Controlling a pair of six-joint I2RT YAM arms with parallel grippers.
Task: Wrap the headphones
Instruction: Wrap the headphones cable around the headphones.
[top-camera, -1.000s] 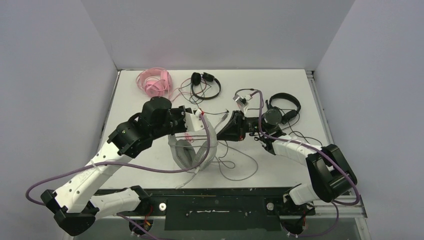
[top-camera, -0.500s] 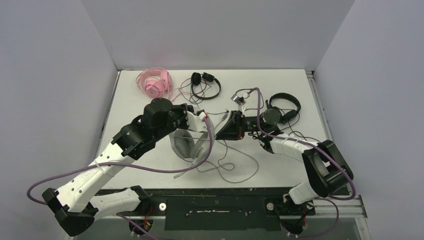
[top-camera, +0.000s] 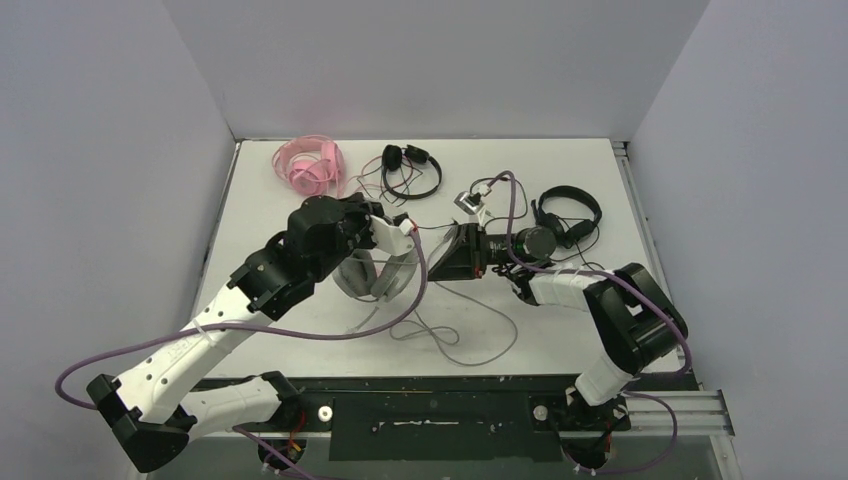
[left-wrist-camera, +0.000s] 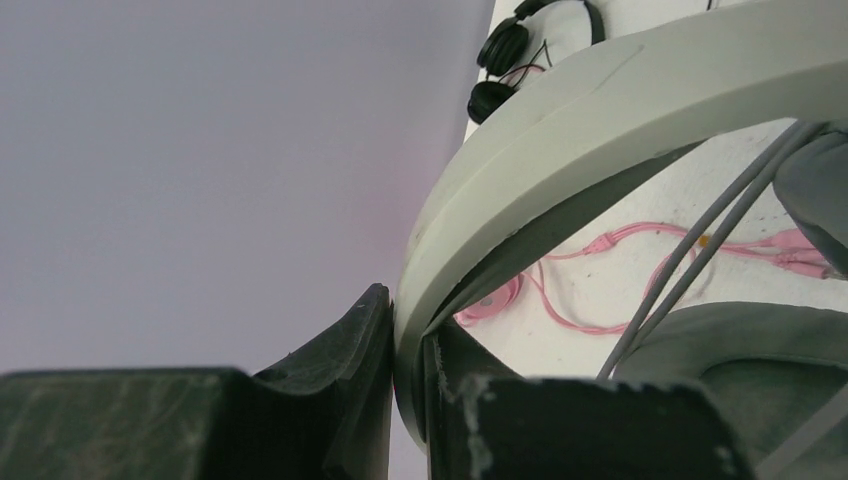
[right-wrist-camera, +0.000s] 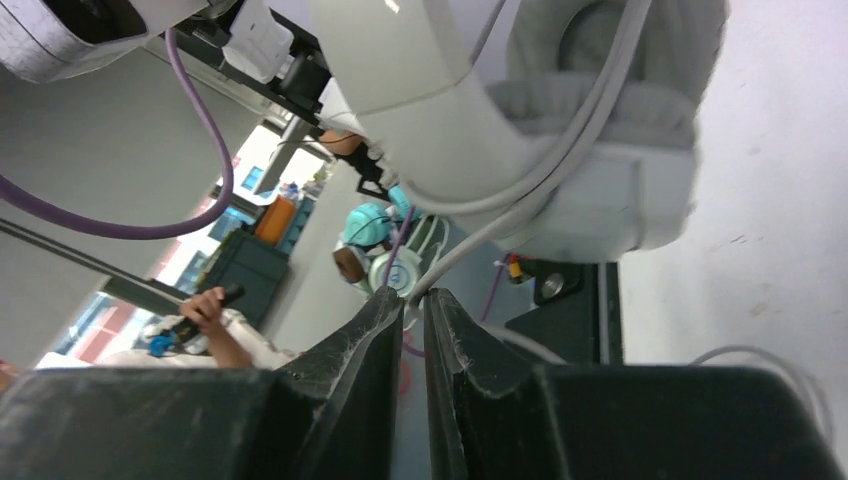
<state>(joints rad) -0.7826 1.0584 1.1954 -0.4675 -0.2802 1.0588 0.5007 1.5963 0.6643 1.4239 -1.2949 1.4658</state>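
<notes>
My left gripper (top-camera: 398, 236) is shut on the headband of the bulky white-grey headset (top-camera: 372, 274) and holds it above the table; the left wrist view shows the jaws (left-wrist-camera: 408, 345) clamped on the band (left-wrist-camera: 600, 110). My right gripper (top-camera: 444, 260) is just right of the headset, opening around its grey cable (right-wrist-camera: 470, 245), seen between the jaws (right-wrist-camera: 413, 300). The loose cable loops (top-camera: 470, 335) lie on the table. The pink headset (top-camera: 310, 165) is at the back left. One black headset (top-camera: 412, 170) is at the back middle and another (top-camera: 570, 213) at the right.
A pink cable (left-wrist-camera: 620, 240) runs over the white table (top-camera: 560, 160) under the held headset. Thin black cords (top-camera: 600, 272) trail from the right black headset near my right arm. Grey walls stand on three sides.
My left gripper has carried the white-grey headset farther from the near edge and turned it. My right gripper has turned almost in place with the cable. The cable loops have shifted.
</notes>
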